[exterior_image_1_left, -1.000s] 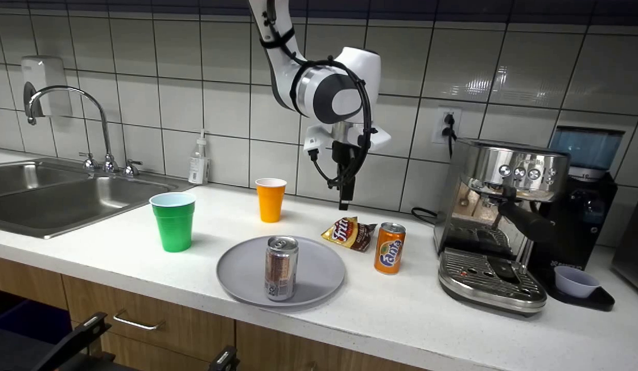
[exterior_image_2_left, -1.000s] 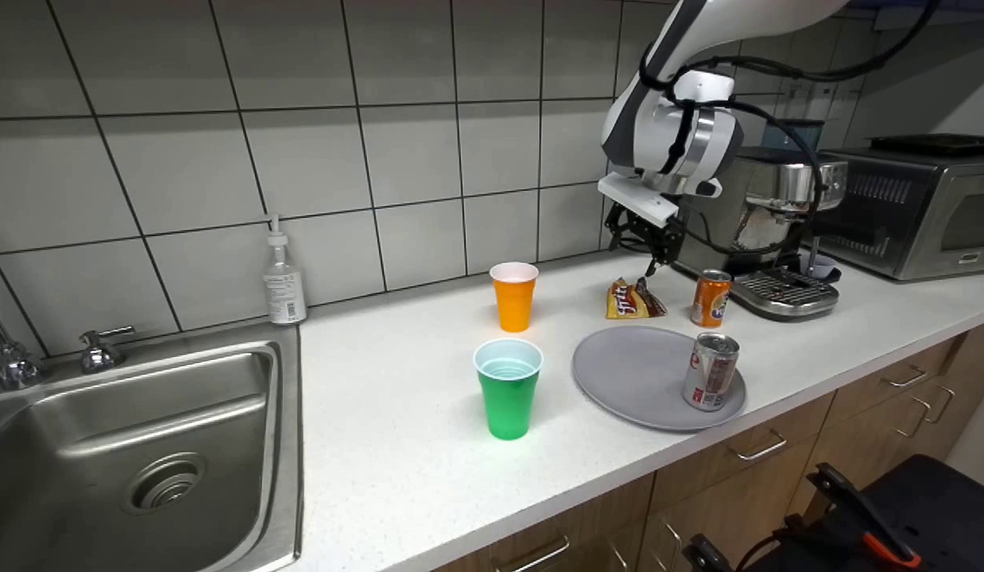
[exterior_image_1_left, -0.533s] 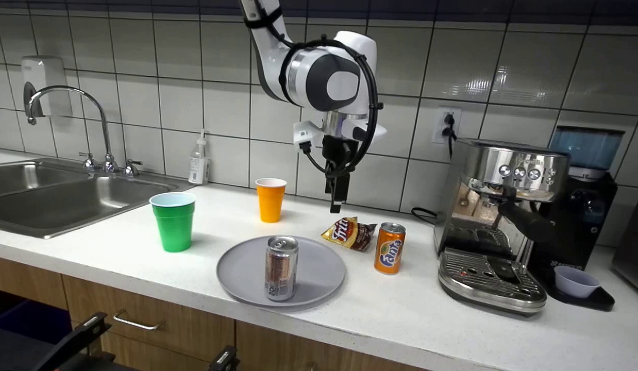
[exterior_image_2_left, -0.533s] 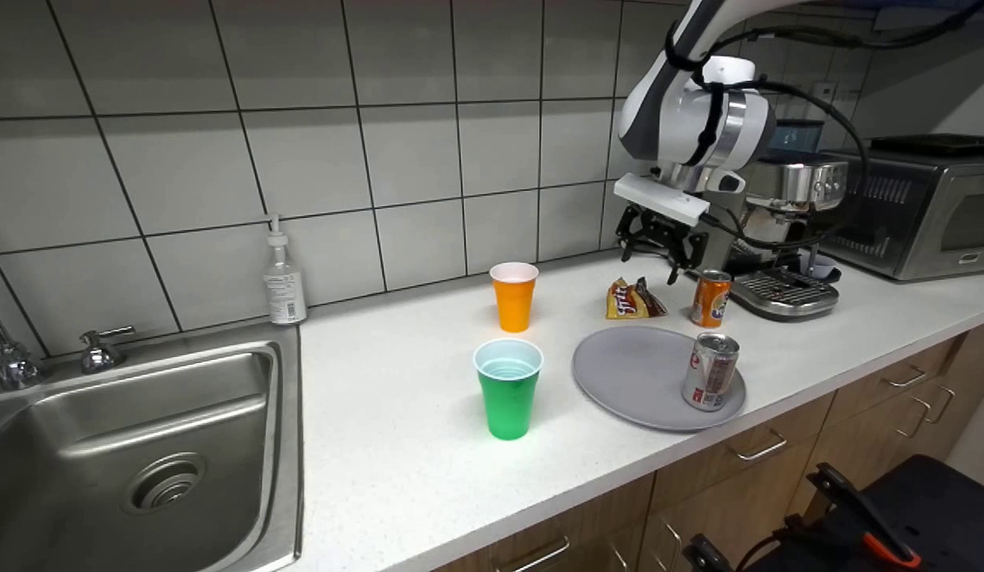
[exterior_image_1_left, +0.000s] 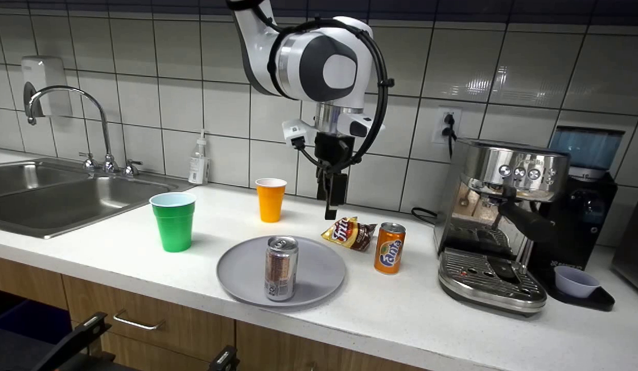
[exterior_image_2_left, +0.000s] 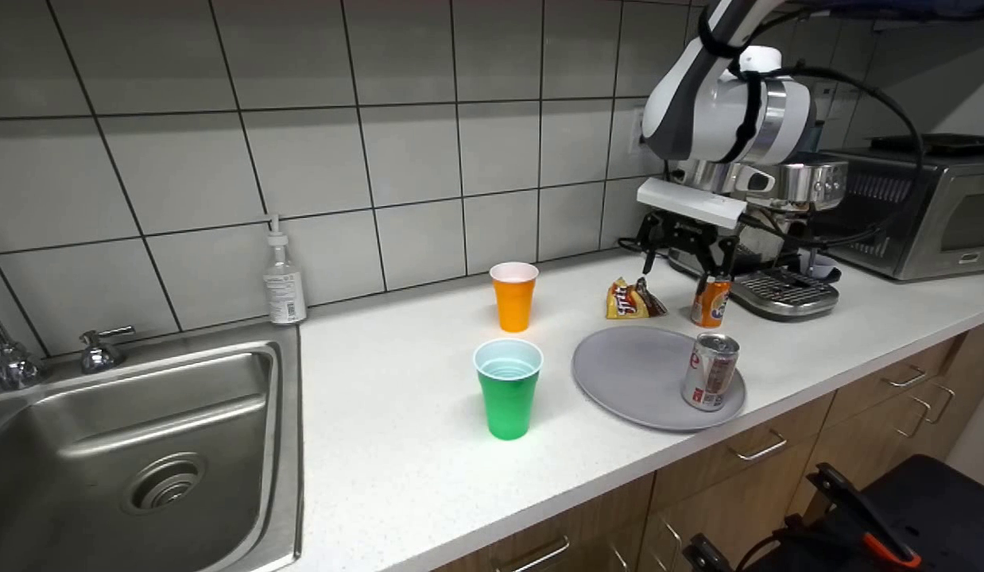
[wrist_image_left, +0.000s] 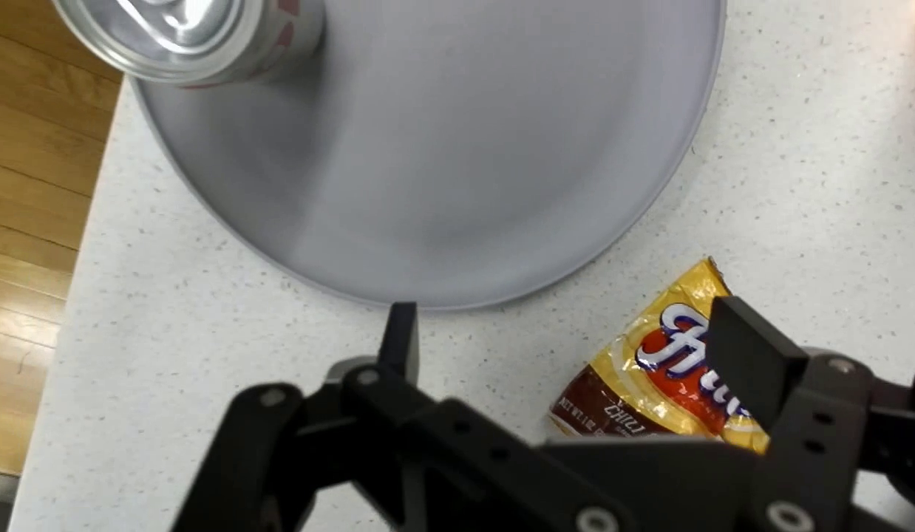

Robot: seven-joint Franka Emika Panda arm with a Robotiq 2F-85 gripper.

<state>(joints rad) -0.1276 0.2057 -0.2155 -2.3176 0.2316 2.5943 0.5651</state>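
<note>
Where the bag points lengthwise (brown end first), the Fanta can stands

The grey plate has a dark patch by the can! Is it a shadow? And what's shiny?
Wrist view: yes, a soft shadow on the plate, likely from the silver can, whose lid glints. In an exterior view: bright reflections on the wall tiles. In both exterior views: pale streaks in the sink.

Counter and tiled wall faced from front, slightly downward, in both exterior views; snack bag, common to all, seen close from above at wrist view's 4 o'clock.
</note>
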